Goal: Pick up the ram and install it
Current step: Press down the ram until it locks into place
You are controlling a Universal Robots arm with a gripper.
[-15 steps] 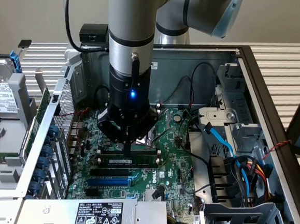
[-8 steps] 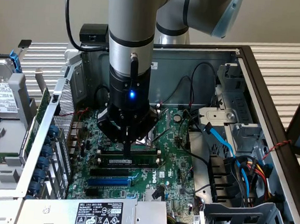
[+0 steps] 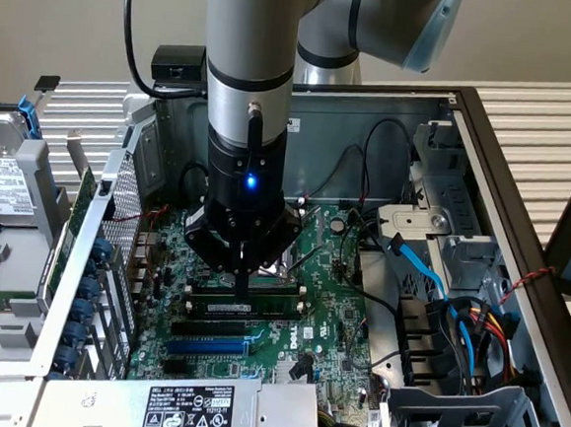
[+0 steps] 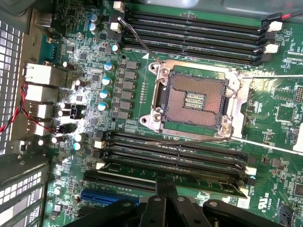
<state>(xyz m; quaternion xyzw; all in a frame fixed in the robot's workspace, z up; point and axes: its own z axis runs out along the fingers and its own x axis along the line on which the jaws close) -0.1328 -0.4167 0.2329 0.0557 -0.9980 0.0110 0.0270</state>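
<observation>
The black robot gripper (image 3: pixel 244 281) hung low over the big green motherboard (image 3: pixel 325 276), fingers (image 4: pixel 165 194) pinched together and holding nothing. The long thin green ram stick (image 3: pixel 243 309) sat in a black slot just below the fingertips.

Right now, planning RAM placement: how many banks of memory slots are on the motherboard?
2: far bank beyond the CPU socket, near bank by the gripper, which may hide part.

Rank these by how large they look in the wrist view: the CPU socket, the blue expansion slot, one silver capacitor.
1. CPU socket, largest by far.
2. Blue expansion slot, partly hidden by the end effector, so its full length is unsure.
3. Silver capacitor, smallest.
</observation>
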